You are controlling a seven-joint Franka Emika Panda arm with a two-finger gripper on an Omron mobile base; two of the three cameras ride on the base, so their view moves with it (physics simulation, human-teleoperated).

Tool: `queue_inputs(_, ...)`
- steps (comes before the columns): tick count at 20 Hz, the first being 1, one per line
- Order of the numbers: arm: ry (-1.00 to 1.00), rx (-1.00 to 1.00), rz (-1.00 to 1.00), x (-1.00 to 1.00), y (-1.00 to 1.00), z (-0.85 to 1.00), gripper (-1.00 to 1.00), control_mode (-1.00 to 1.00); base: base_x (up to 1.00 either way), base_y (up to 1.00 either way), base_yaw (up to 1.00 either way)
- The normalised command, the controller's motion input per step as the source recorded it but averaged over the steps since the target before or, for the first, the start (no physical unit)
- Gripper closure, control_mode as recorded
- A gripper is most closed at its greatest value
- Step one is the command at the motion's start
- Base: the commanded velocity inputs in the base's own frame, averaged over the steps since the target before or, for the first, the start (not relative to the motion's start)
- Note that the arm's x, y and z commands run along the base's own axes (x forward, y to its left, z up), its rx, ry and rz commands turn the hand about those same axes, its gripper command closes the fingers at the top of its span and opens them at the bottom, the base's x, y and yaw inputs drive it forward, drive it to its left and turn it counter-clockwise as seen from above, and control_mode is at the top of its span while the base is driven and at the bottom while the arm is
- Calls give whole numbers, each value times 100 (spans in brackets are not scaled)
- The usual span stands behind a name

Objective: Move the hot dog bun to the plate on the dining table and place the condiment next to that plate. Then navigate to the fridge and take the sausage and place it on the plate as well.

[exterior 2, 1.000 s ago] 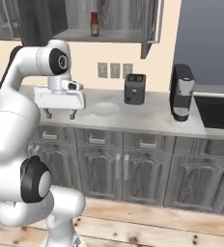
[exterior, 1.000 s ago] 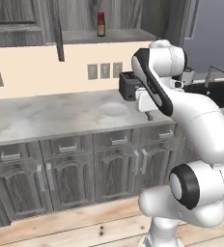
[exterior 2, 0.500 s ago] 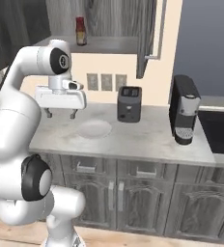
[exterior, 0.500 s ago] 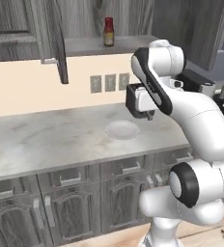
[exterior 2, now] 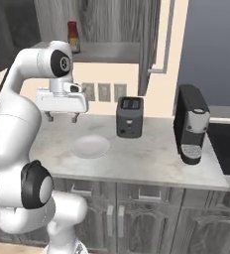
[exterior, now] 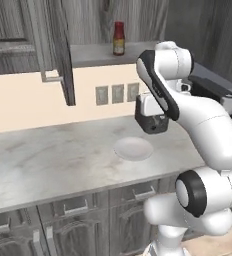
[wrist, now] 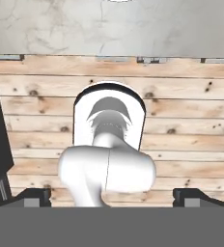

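Whole scene has shifted vs the earlier frames: base has driven, so cams sit closer to the counter (exterior: pixel 48 160) and cabinets loom larger; things themselves look unmoved. Condiment (exterior: pixel 119 38), dark red bottle w/ red cap, stands upright on the open upper cabinet shelf (exterior: pixel 103 54), now lower in both base views. Open cabinet door (exterior: pixel 55 50) hangs left of the shelf in left base view; another door (exterior 2: pixel 154 37) hangs right of it in right base view.

Small pale grey plate (exterior 2: pixel 90 147) lies on the counter, below and a bit right of the hand (exterior 2: pixel 61 118). Hand hangs over the floor in front of the counter, well below the shelf, fingers spread wide, nothing between them. Black toaster (exterior 2: pixel 129 116) stands just right of the plate, near the wall sockets (exterior 2: pixel 104 92); black coffee machine (exterior 2: pixel 191 124) farther right. Arm blocks the toaster in left base view. Hand cam looks down at wood floor (wrist: pixel 181 120) and counter edge.
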Motion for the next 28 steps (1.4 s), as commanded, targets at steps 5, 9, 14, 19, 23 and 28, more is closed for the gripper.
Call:
queue_inputs(5, 0, 0, 0, 0, 0, 0, -100, 100, 67, 28, -1)
queue_inputs(9, 0, 0, 0, 0, 0, 0, -100, 100, 61, 23, 0)
queue_inputs(14, -5, 0, 9, 8, 5, 3, -100, -100, 19, 8, 2)
queue_inputs(19, -59, 0, 29, -15, 1, 68, -100, -100, 0, 0, 0)
queue_inputs(23, -60, 3, 27, 3, 0, 83, -100, -100, 0, 0, 0)
queue_inputs(28, -25, 10, 20, 55, 19, 61, -100, -100, 0, 0, 0)
